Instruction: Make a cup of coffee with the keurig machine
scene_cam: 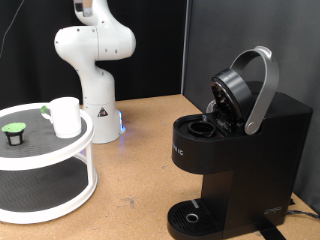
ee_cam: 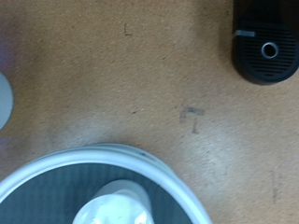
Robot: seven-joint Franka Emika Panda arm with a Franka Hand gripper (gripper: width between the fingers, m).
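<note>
Tool out of both views; arm visible only as base and lower links at back, left of centre, rising out of the exterior view's top. Tool spread: cannot tell. Holding nothing that shows.

Cup upright on top tier of white round rack, left side of worktop, handle toward the left. Green-topped pod on same tier, left of cup, apart from it. In wrist view, seen from high above: rack rim, cup blurred at the picture's edge.

Machine on right, lid up, grey handle tilted back, pod chamber open and apparently empty. Drip base bare, no cup under spout. In wrist view only the machine's front shows. No step visibly done beyond lid raised.

Risks, as judgement: cup close to rack edge, glazed and light, likely to slide or tip off under an off-centre pinch. Pod small; easy to knock aside or seat crooked. Raised lid juts into approach path, so collision possible. Brewing with drip base bare would spill onto worktop.
</note>
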